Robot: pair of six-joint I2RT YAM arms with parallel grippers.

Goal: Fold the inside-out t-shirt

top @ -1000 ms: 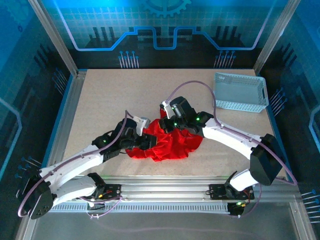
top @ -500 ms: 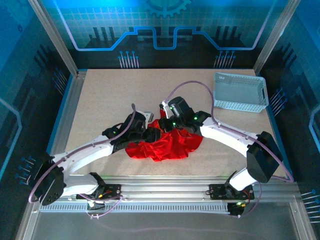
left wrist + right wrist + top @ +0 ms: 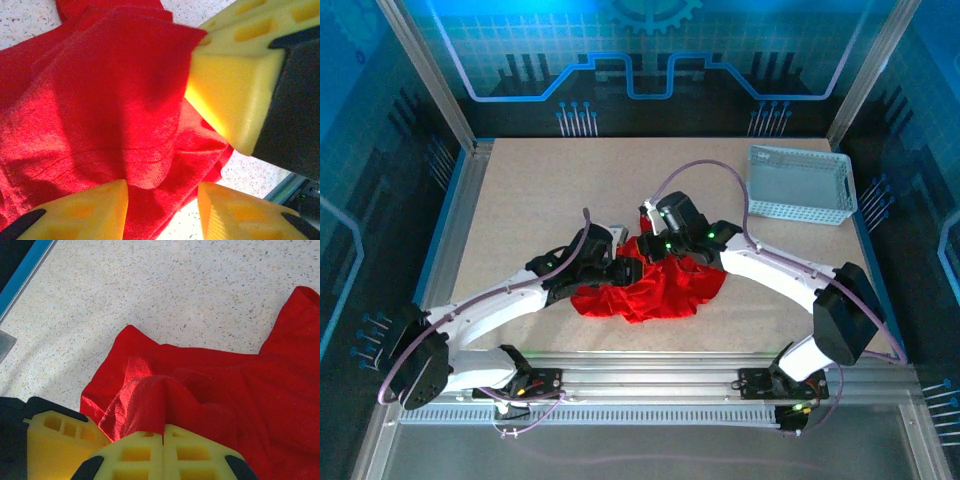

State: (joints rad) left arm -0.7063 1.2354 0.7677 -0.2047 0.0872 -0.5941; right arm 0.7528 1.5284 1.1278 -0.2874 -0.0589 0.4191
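Speckled beige surface [image 3: 520, 200]: red t-shirt [image 3: 660, 290] bunched centre-near, long axis left-right. Both arms reach in low, elbows out, and meet at its far-left edge. Right wrist view: right tool [image 3: 164, 432] pressed together, pinching a raised fold. Left wrist view: left tool [image 3: 162, 200] spread, cloth sagging into the gap.
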